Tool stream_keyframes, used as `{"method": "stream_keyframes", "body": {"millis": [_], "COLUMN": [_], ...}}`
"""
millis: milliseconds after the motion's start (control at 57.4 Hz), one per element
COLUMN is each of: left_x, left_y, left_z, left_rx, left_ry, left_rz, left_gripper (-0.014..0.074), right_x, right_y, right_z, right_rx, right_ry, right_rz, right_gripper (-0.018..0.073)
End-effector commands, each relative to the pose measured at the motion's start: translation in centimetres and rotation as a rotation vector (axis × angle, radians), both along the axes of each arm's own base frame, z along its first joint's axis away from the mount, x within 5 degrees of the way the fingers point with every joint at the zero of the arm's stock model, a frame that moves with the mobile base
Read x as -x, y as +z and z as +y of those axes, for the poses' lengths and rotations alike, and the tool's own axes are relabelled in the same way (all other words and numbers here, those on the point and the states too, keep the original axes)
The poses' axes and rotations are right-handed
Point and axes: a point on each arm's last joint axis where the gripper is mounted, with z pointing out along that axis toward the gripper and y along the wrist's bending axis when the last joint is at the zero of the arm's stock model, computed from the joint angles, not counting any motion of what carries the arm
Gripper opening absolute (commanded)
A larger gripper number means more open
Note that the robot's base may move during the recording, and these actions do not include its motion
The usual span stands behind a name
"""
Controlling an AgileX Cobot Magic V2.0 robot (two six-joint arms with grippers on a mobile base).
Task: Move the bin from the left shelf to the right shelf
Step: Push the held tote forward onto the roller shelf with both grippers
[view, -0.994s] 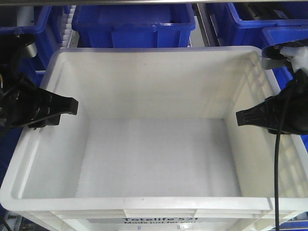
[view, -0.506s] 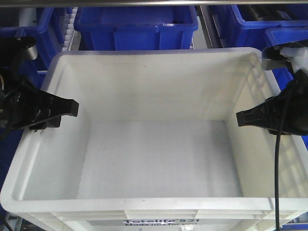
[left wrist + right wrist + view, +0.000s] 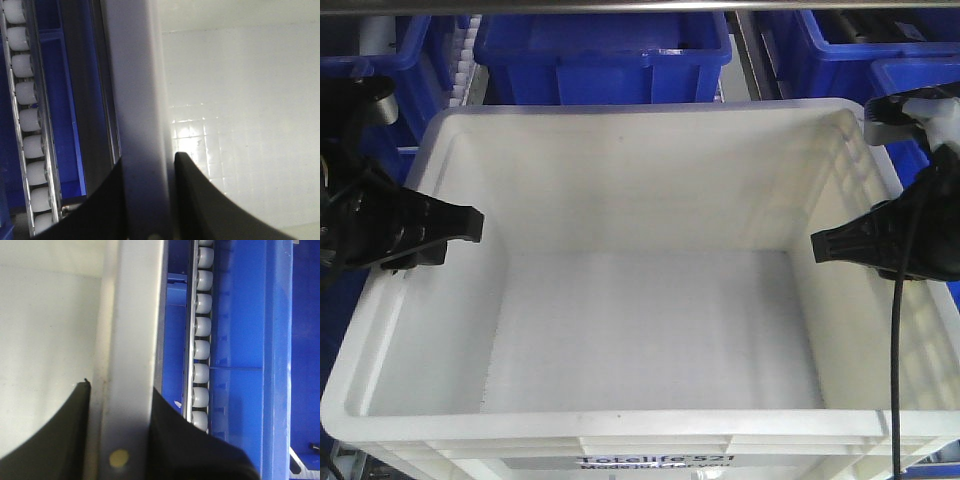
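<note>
The white bin [image 3: 640, 200] fills the front view, empty, with black print on its near side. My left gripper [image 3: 440, 232] is shut on its left wall, one finger inside and one outside. In the left wrist view the bin rim [image 3: 140, 75] runs up between the left gripper [image 3: 149, 165] fingers. My right gripper [image 3: 840, 245] is shut on the right wall the same way; the right wrist view shows the rim [image 3: 132, 315] pinched by the right gripper [image 3: 119, 390]. White roller lanes [image 3: 202, 350] of a metal rack run beside the bin; I cannot tell whether this is the right shelf.
Blue plastic bins [image 3: 605, 50] stand close behind the white one on the rack, with more at the back right [image 3: 860, 45]. A roller lane [image 3: 25, 120] and blue plastic lie just left of the bin. A metal bar [image 3: 640, 5] crosses the top.
Since one second ago the bin's far rim has sunk slightly in view and the blue bins have shifted a little. Nothing has moved in the last half second. Both grips are unchanged.
</note>
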Motion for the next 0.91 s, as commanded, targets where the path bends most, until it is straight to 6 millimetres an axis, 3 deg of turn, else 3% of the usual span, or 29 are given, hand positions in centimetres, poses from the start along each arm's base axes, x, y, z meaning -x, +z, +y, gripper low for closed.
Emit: {"method": "stream_keyframes", "body": {"millis": [0,540,889], "left_x": [0.0,0.1,-0.5], "left_y": [2.9,2.3,0.7], "left_z": [-0.2,-0.4,-0.5], "left_rx": [0.071,0.091,0.085], "left_ry": [-0.027,-0.031,-0.035], "left_rz": [-0.165,-0.142,-0.192], "left_gripper": [-0.0006,-0.0006,-0.0006], "right_x": [-0.4,-0.4,-1.3], "right_y": [2.6,2.4,3.6], "right_z": [0.1,0.1,0.5], "right_rx": [-0.047,-0.064,-0.132], "right_ry": [0.044,0.014,0.004], "right_rz": [-0.179,-0.162,-0.321], "right_gripper": [0.0010,0.0010,0.0010]}}
